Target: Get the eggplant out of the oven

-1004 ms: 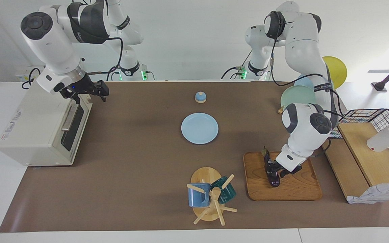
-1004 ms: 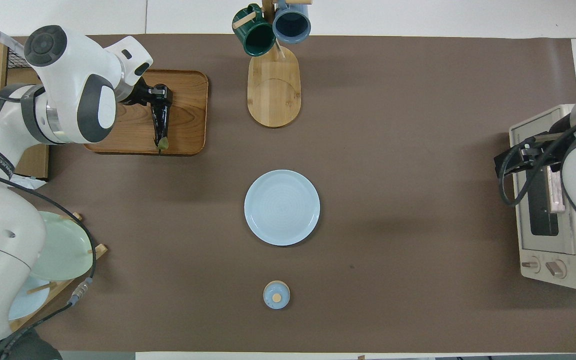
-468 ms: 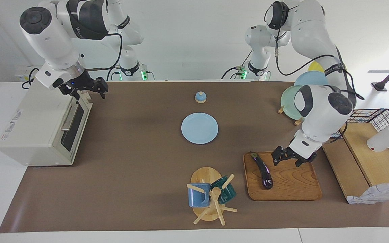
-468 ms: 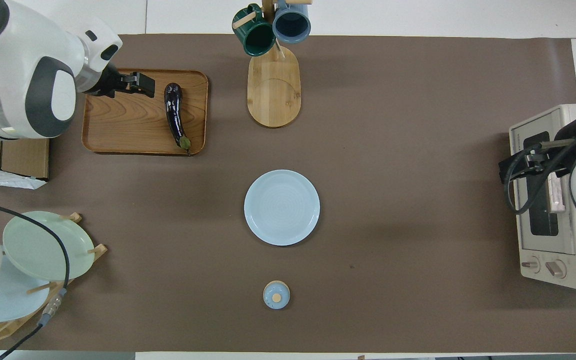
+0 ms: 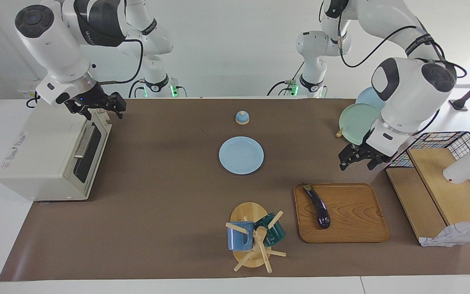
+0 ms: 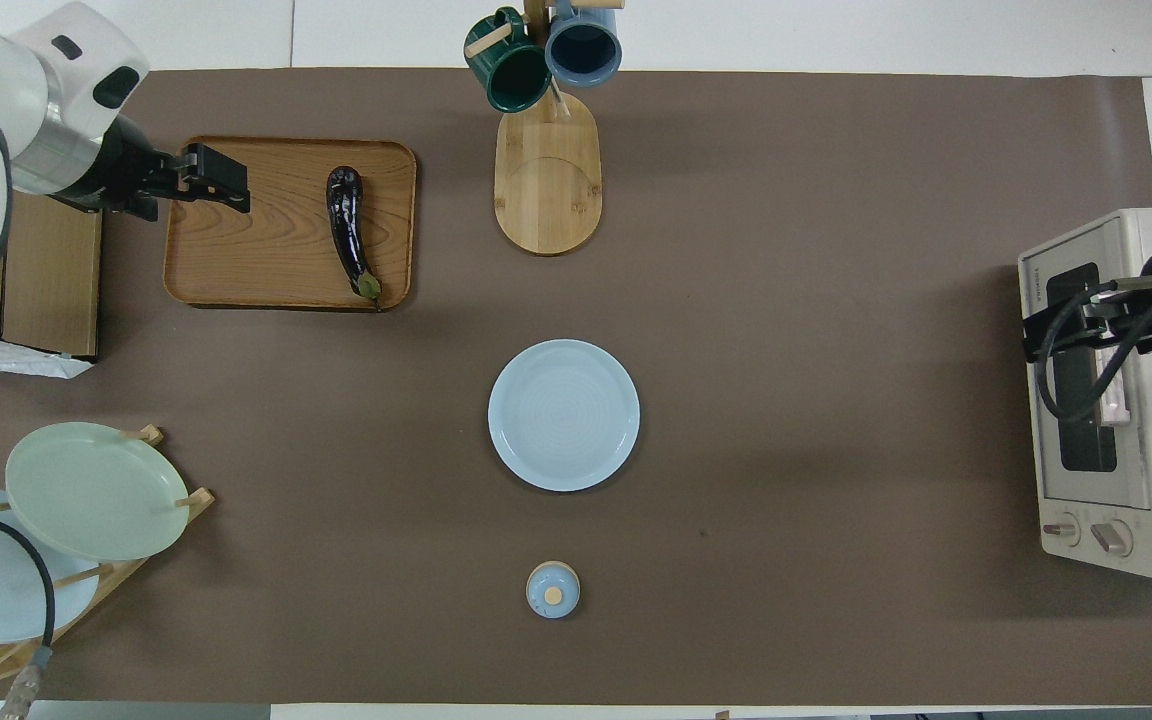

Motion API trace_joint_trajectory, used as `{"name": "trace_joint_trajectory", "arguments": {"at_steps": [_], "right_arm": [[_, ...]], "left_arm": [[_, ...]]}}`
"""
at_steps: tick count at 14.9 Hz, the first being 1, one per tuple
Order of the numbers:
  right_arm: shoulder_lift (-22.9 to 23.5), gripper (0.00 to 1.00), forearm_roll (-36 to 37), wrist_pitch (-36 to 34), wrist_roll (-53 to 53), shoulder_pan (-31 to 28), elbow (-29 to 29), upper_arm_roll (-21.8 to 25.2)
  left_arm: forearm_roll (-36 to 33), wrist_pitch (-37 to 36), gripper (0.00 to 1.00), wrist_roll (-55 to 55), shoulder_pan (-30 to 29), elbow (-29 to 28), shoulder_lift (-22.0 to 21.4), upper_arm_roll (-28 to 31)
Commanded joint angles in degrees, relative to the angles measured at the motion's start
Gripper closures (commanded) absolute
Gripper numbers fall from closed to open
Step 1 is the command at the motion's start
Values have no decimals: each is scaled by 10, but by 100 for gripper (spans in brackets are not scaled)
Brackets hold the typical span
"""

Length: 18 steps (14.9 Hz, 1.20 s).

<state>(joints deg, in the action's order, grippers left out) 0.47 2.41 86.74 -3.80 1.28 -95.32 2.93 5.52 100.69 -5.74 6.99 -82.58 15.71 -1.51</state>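
The dark purple eggplant [image 5: 319,206] [image 6: 346,232] lies on the wooden tray [image 5: 357,222] [image 6: 246,255], outside the oven, with its stem toward the robots. The cream-white oven [image 5: 43,151] [image 6: 1141,250] stands at the right arm's end of the table with its glass door shut. My left gripper [image 5: 356,159] [image 6: 221,180] is open and empty, raised over the tray's edge toward the left arm's end, apart from the eggplant. My right gripper [image 5: 100,107] [image 6: 1071,320] is open and empty, in the air over the oven's top front edge.
A light blue plate [image 5: 241,155] [image 6: 564,415] sits mid-table, with a small blue lid [image 5: 242,117] [image 6: 553,589] nearer the robots. A mug tree [image 5: 255,237] [image 6: 546,170] stands beside the tray. A plate rack [image 5: 359,116] [image 6: 86,490] and a wooden shelf [image 5: 443,188] stand at the left arm's end.
My left gripper let go of the eggplant on the tray, opened, and rose away toward the left arm's end. My right gripper stayed nearly still above the oven.
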Motion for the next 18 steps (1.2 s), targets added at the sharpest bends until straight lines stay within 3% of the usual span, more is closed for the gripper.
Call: {"name": "trace_joint_trajectory", "arguments": {"at_steps": [1, 4, 8, 11, 18], "right_arm": [[-7, 0, -14, 4, 5, 0, -3, 3], [-10, 0, -14, 3, 4, 1, -7, 3], [-10, 0, -14, 3, 3, 1, -7, 3], [-10, 0, -14, 3, 3, 1, -7, 3], [-10, 0, -14, 3, 3, 1, -7, 3]], "left_arm": [[-8, -71, 0, -9, -7, -19, -59, 0], [-9, -120, 0, -8, -14, -55, -117, 0], [-10, -119, 0, -8, -9, -167, -207, 0], [-31, -102, 0, -2, -6, -200, -219, 0], [-58, -74, 0, -6, -4, -173, -206, -3]]}}
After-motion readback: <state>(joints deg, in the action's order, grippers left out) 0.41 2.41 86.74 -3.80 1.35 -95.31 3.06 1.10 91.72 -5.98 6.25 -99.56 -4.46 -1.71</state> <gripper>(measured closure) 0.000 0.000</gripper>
